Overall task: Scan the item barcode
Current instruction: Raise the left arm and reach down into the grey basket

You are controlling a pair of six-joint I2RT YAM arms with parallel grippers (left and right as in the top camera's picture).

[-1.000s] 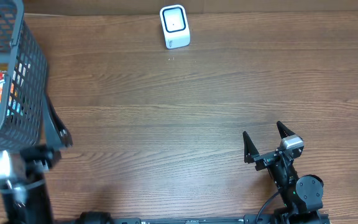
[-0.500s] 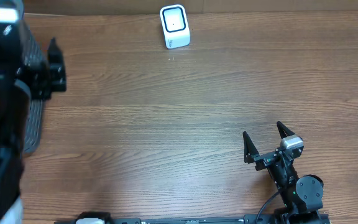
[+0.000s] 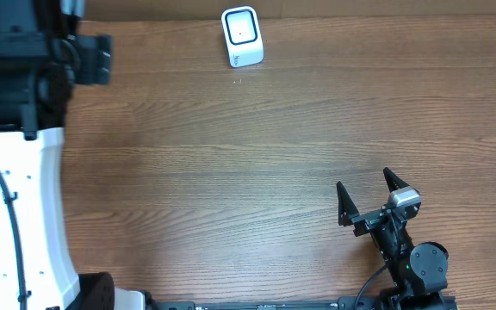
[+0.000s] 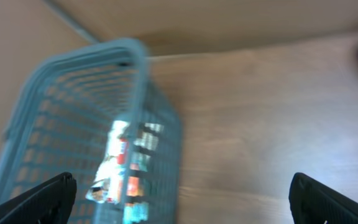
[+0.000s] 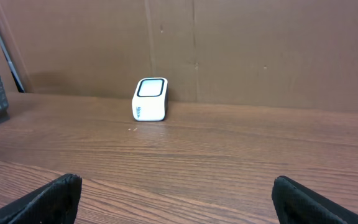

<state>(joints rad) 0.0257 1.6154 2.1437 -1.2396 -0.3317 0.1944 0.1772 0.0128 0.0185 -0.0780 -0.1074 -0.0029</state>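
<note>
Grey basket (image 4: 55, 118) with packets (image 4: 118, 163) sits beneath the left tool (image 4: 182, 190).

- A wooden table (image 3: 231, 155) with brown grain running left to right fills the overhead view.
- A grey plastic mesh basket (image 4: 67, 106) stands at the table's far left, blurred in the left wrist view.
- A brown cardboard wall (image 5: 260, 50) rises directly behind the table's far edge.

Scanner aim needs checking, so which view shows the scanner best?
Right wrist: the scanner stands sharp, unobstructed, its side and window visible. Overhead shows it small, from above. Left wrist is blurred, scanner not discernible.
</note>
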